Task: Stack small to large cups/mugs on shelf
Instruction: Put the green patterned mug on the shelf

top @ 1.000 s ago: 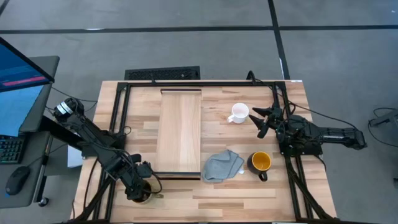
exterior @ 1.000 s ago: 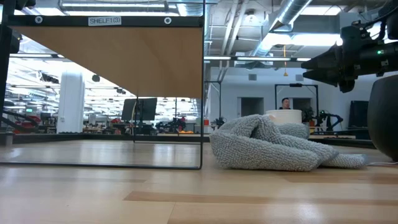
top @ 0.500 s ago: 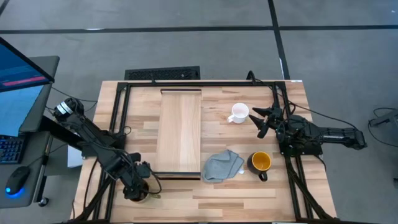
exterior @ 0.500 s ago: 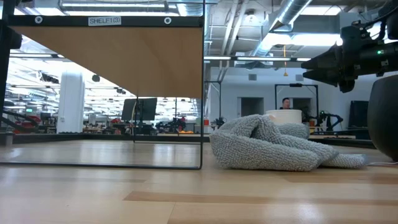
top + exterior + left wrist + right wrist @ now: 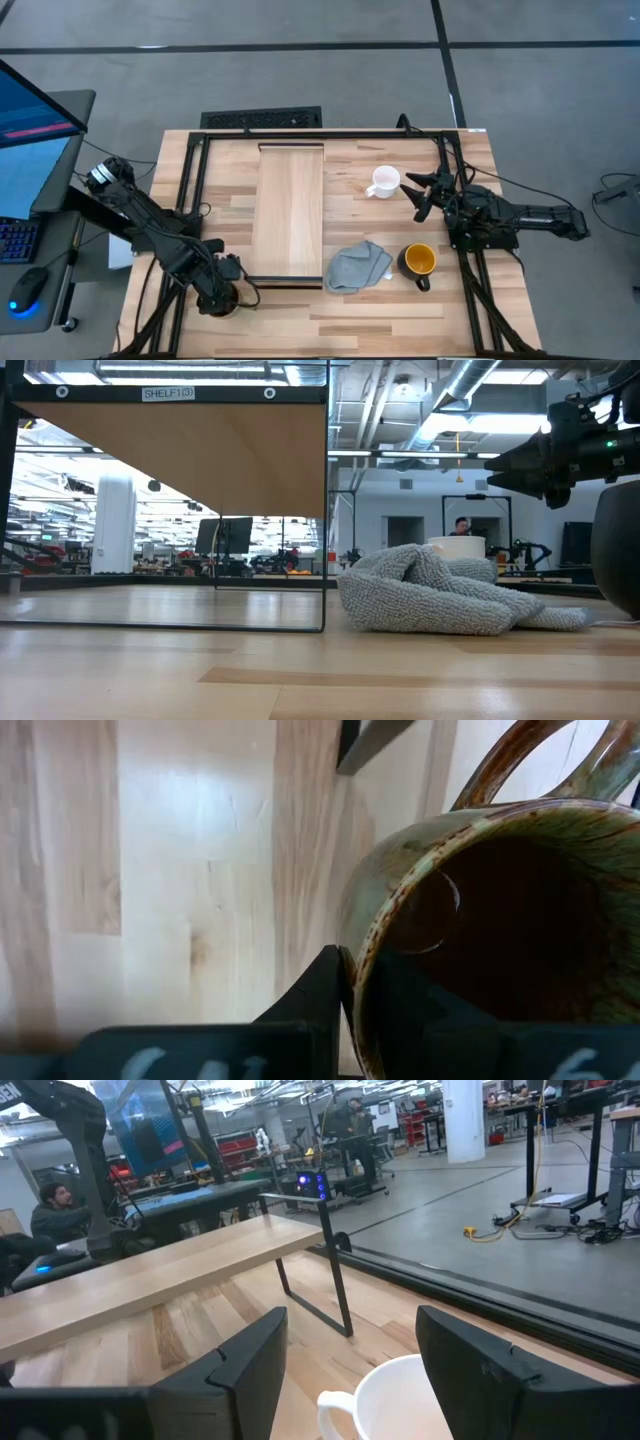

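My left gripper (image 5: 220, 298) is at the table's near left corner, pointing down, shut on the brown-olive mug (image 5: 480, 920), whose dark inside faces the wrist camera. The high view hides that mug under the gripper. The small white mug (image 5: 385, 182) stands at the far right, just in front of my right gripper (image 5: 420, 195), which is level, open and touches nothing. The black mug with a yellow inside (image 5: 418, 262) stands near the right edge, beside a grey cloth (image 5: 357, 266). The shelf (image 5: 290, 210) spans the table's middle on thin black legs. My left gripper holds the brown-olive mug by its rim (image 5: 352, 965), on the side away from the handle (image 5: 500, 765). One finger (image 5: 322, 1000) is outside the wall and the other is inside the cup. The fingers come from above, pointing down. Whether the base is off the table does not show.
A black frame (image 5: 190, 200) runs round the table's edges. The cloth (image 5: 430, 595) lies bunched between the shelf's near right leg and the black mug (image 5: 618, 550). Bare wood shows in front of the shelf and at the near right.
My left gripper has risen a little and shifted slightly toward the far edge, taking the brown-olive mug with it. My right gripper and the other mugs have kept still.
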You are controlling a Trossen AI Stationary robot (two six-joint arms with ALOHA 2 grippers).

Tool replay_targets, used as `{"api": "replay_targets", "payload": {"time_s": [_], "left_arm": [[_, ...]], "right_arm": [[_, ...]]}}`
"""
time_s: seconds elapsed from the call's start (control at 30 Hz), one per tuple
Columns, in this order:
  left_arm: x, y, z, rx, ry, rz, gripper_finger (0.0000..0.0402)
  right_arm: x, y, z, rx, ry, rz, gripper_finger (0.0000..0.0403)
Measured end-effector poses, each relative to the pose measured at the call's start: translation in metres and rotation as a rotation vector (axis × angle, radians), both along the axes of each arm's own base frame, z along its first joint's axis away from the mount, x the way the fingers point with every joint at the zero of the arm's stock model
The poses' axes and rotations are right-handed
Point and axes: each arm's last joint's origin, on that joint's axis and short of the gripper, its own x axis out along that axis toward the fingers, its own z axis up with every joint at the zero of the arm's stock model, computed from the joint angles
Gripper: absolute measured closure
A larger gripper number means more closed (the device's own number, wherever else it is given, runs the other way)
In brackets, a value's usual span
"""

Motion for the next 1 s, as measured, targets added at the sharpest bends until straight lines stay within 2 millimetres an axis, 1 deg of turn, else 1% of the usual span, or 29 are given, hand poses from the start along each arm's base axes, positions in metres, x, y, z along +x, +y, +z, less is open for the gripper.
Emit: {"api": "replay_targets", "payload": {"time_s": [0.3, 1.0], "left_arm": [[-0.0008, 0.0074, 0.0006, 0.036, 0.048, 0.02, 0.0379], [-0.0031, 0.0085, 0.0003, 0.038, 0.081, 0.017, 0.0379]], "right_arm": [[0.0, 0.0, 0.0, 0.0, 0.0, 0.0, 0.0158], [0.0, 0.0, -0.0001, 0.0, 0.001, -0.001, 0.0158]]}}
